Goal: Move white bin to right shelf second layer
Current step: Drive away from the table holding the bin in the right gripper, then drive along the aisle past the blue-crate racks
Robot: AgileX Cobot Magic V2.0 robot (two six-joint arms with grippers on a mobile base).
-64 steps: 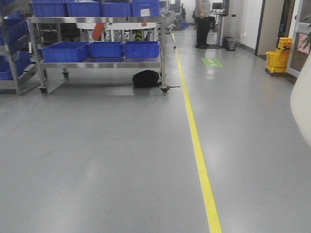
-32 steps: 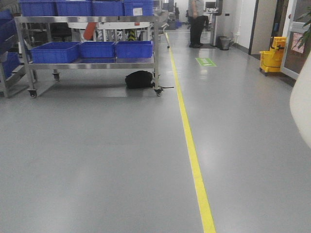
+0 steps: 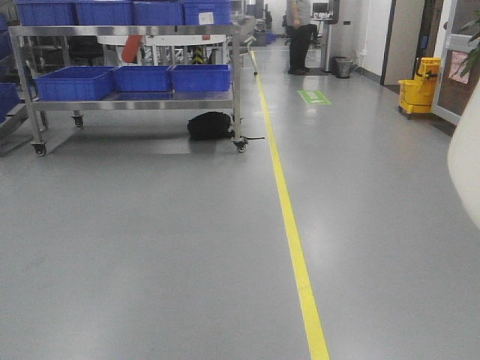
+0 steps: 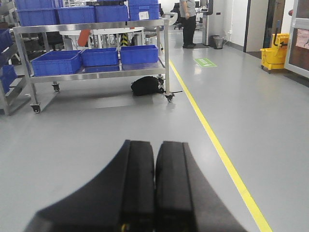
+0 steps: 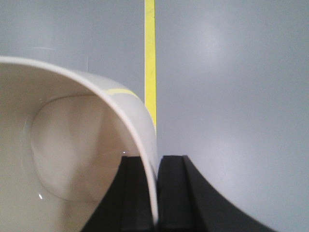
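I have the white bin point(image 5: 72, 159) in hand: the right gripper point(image 5: 155, 169) is clamped on its wall near the rim, one finger inside and one outside, and the bin hangs tipped over the grey floor. In the front view it shows only as a pale curve at the right edge of the frame. The left gripper point(image 4: 155, 159) has its fingers pressed together on nothing, held out over the floor.

So pickup is done, by my reading, and the carry is under way. The right shelf second layer, with its roller tracks, is in none of my views. The steel rack point(image 3: 127, 97) at upper left carries blue crates point(image 3: 142, 77) on flat shelves. Finding the shelf, closing in and setting the bin down are all left.

Against the earlier front frames, the rack, the person point(image 3: 298, 34) and the yellow mop bucket point(image 3: 415, 94) have slid leftward in frame, as has the yellow floor line point(image 3: 289, 217). The bin's edge keeps its place.
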